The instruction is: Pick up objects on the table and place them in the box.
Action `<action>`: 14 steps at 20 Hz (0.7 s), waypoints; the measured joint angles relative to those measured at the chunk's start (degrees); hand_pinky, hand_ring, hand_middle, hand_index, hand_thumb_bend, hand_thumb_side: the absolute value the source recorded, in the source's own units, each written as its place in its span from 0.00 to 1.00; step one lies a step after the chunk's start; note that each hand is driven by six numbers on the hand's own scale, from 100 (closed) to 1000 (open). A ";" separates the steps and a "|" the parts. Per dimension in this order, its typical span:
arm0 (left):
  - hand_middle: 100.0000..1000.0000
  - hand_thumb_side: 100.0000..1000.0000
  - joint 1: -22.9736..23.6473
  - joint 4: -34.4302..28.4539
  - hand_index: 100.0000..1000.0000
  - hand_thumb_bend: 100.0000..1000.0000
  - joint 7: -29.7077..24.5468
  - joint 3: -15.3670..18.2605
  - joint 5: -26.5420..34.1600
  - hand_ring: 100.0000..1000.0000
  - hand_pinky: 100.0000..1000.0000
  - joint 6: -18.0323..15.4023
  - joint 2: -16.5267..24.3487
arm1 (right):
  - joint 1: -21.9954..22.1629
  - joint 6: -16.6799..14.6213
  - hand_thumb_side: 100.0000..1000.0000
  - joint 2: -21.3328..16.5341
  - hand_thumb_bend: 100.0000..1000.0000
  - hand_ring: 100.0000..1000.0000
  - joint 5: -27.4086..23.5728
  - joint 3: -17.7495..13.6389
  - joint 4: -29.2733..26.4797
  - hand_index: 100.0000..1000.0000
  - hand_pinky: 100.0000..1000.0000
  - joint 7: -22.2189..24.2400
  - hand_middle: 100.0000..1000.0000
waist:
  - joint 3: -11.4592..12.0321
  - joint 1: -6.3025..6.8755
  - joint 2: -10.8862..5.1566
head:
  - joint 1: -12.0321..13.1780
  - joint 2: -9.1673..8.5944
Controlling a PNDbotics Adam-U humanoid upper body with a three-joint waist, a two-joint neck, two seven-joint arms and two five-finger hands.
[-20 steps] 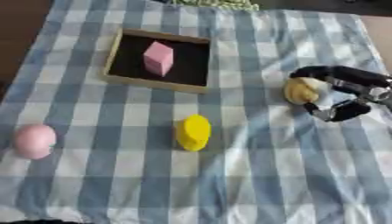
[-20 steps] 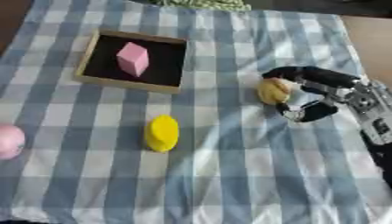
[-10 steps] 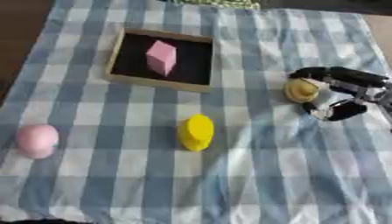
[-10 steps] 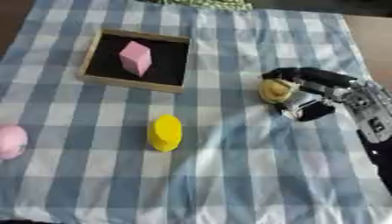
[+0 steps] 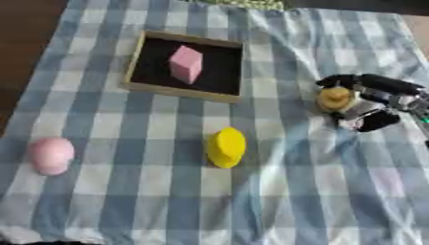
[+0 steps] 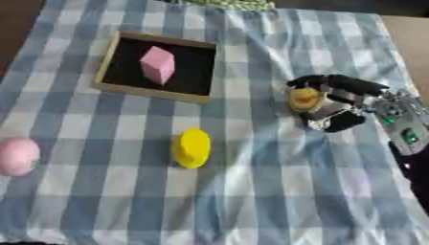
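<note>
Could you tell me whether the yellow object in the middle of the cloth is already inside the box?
No, the yellow object lies on the checked cloth below the box, which holds only a pink block.

Table covered by a blue-and-white checked cloth (image 5: 126, 191).
Dark brown table (image 5: 25, 28) wood is seen bare at the left edge, a lighter tan surface (image 6: 411, 38) at the upper right; a green patterned fabric (image 5: 243, 4) is glimpsed at the far edge.

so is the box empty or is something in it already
Not empty: a pink block stands inside the wooden box, on its black floor.
</note>
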 measured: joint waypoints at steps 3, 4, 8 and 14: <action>0.81 0.52 0.00 0.00 0.82 0.00 0.00 0.00 0.00 0.97 0.78 0.00 0.00 | 0.03 0.49 0.19 0.00 0.00 1.00 -1.04 0.01 -0.32 1.00 1.00 0.49 0.71 | -0.02 0.00 0.00 | 0.00 0.00; 0.81 0.52 0.00 0.00 0.82 0.00 0.00 0.00 0.00 0.97 0.78 0.00 0.00 | 0.12 0.67 0.18 0.00 0.00 1.00 -1.48 0.01 -0.49 1.00 1.00 0.67 0.70 | -0.03 0.00 0.00 | 0.00 0.00; 0.81 0.52 0.00 0.01 0.82 0.00 -0.01 0.00 0.00 0.97 0.78 -0.01 0.00 | 0.15 1.41 0.18 0.00 0.00 1.00 -3.78 0.01 -1.45 1.00 1.00 1.41 0.66 | -0.20 0.00 0.00 | 0.00 0.00; 0.81 0.52 0.00 0.01 0.82 0.00 -0.04 0.00 0.00 0.97 0.78 -0.01 0.00 | 0.13 1.84 0.17 -0.19 0.00 1.00 -4.88 -0.04 -2.36 0.89 1.00 1.84 0.44 | -0.26 0.00 0.00 | -0.01 0.00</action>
